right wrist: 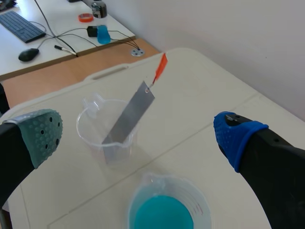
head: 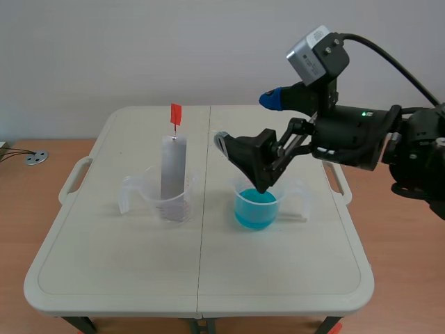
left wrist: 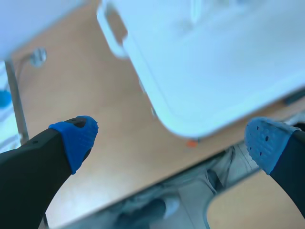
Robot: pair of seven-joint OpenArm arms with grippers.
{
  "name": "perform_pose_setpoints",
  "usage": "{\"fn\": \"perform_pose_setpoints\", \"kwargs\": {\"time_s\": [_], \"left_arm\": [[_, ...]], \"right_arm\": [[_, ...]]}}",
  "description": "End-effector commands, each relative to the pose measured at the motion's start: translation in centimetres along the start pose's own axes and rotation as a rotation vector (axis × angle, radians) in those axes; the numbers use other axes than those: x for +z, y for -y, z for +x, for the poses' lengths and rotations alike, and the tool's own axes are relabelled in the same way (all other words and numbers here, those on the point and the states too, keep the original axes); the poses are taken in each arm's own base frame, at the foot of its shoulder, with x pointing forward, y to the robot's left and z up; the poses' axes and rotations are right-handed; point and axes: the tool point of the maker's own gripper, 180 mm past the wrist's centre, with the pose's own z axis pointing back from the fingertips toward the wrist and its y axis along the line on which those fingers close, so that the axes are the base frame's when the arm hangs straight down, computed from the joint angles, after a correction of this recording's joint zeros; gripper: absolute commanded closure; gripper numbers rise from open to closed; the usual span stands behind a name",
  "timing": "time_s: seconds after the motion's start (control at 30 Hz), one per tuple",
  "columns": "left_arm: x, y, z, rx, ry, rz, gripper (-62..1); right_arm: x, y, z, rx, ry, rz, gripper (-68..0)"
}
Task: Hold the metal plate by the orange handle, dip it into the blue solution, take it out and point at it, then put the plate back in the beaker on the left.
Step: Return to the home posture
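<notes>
Right pincer (head: 247, 122) spread above blue solution (head: 256, 209), metal plate (head: 174, 170) leaning in left beaker (head: 148, 197), left pincer (left wrist: 171, 137) spread.

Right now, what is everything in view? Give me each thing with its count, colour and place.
metal plate: 1, grey, leaning in the clear beaker
orange handle: 1, orange-red, at the plate's top end
clear beaker: 1, transparent, on the table's left half
beaker of blue solution: 1, clear with blue liquid, on the table's right half
table: 1, off-white, on a wooden floor
floor socket: 1, round, metal, on the floor left of the table
keyboard: 1, black, on a background desk
mouse: 1, black, beside the keyboard
right gripper: 1, black, open, above the blue solution
left gripper: 1, black with blue pads, open, over the floor off the table's corner
</notes>
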Motion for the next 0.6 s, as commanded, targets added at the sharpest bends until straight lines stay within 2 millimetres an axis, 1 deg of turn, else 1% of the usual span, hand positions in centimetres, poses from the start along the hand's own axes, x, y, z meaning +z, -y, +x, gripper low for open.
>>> {"fn": "perform_pose_setpoints", "kwargs": {"time_s": [0.0,0.17,0.23,0.33,0.43,0.57], "left_arm": [[-0.7,-0.2,1.9,0.025,0.072,0.011,-62.3],[-2.1,-2.1,6.6,-0.005,0.226,0.058,-62.3],[-2.6,-2.2,8.1,-0.007,0.278,0.059,-62.3],[-3.4,-1.1,9.9,-0.016,0.345,0.019,-62.3],[-4.0,0.6,11.7,-0.002,0.423,-0.033,-62.3],[-4.9,3.0,13.5,0.016,0.487,-0.104,-62.3]], "right_arm": [[1.0,0.9,1.5,0.016,0.040,-0.026,-66.5],[3.7,1.3,1.0,0.013,0.020,-0.077,-66.5],[4.7,1.3,0.9,0.013,0.013,-0.094,-66.5],[6.1,1.3,0.7,0.008,0.006,-0.125,-66.5],[7.5,1.1,0.6,0.004,-0.002,-0.149,-66.5],[8.9,0.3,0.3,-0.006,-0.018,-0.167,-66.5]]}}
